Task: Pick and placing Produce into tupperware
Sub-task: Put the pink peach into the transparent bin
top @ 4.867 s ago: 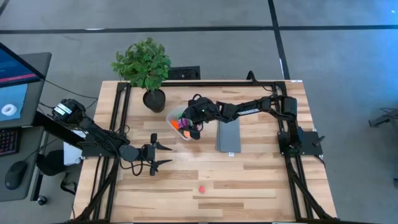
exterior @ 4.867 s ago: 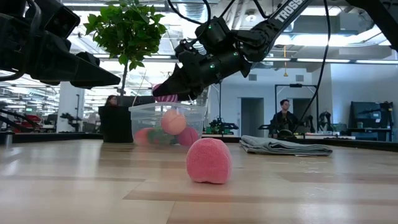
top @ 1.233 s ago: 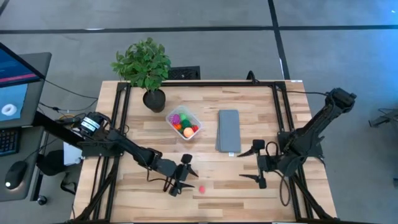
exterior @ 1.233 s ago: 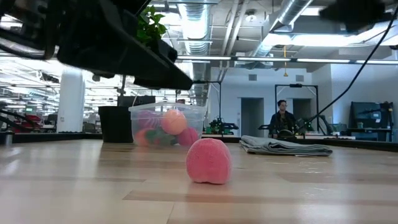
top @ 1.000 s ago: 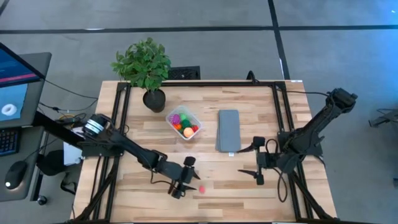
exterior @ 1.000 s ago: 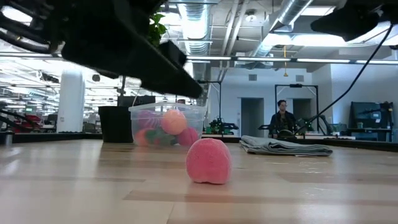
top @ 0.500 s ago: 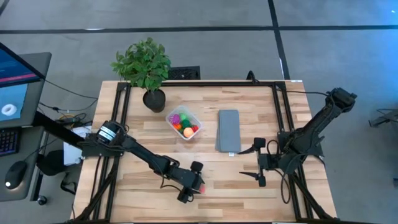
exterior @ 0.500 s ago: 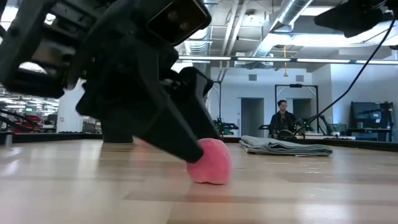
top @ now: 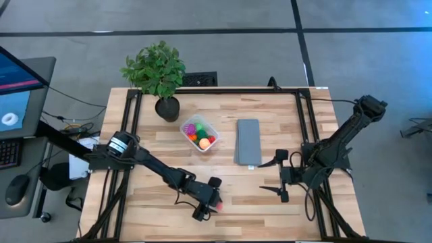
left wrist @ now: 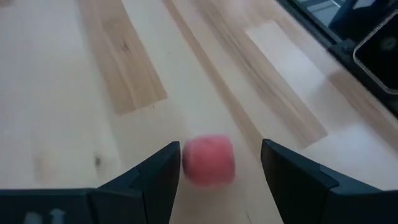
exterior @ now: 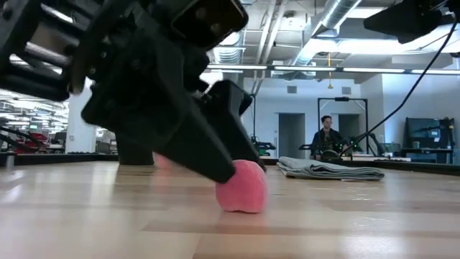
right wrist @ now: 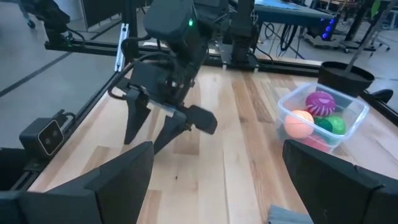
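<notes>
One pink piece (left wrist: 208, 160) left on the table; left gripper (left wrist: 217, 168) straddles it, fingers apart, ready to pinch. Right gripper (top: 279, 177) waits wide open, clear of the tupperware (top: 200, 133).

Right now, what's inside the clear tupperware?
The tupperware holds a spiky purple ball, an orange ball and a green ball, with something red at one edge. Anything under them is covered.

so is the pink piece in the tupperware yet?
Out. The pink piece lies on the table, between the left gripper open fingers, apart from the tupperware.
</notes>
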Motion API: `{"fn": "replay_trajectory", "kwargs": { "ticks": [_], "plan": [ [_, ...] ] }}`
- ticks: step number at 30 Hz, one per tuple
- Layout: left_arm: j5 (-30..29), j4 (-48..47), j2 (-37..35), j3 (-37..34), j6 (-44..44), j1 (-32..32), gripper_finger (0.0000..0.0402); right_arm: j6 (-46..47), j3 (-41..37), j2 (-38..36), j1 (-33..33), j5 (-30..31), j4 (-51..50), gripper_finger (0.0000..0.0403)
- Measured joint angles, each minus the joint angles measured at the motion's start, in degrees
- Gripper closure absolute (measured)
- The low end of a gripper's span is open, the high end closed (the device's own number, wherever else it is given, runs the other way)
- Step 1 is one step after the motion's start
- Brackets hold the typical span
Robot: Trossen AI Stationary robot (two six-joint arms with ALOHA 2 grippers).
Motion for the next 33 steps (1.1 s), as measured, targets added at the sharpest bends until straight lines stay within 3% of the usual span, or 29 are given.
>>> {"fn": "replay_trajectory", "kwargs": {
  "ticks": [19, 33],
  "plan": [
    [1.3, 1.7, 2.3, 0.2, 0.2, 1.7, 0.0191, 0.5, 0.0, 0.0, 0.0, 0.0, 0.0, 0.0023],
    [2.2, 1.7, 2.3, 0.2, 0.6, 1.7, 0.0246, 0.5, 0.0, 0.0, 0.0, 0.0, 0.0, 0.0023]
  ]
}}
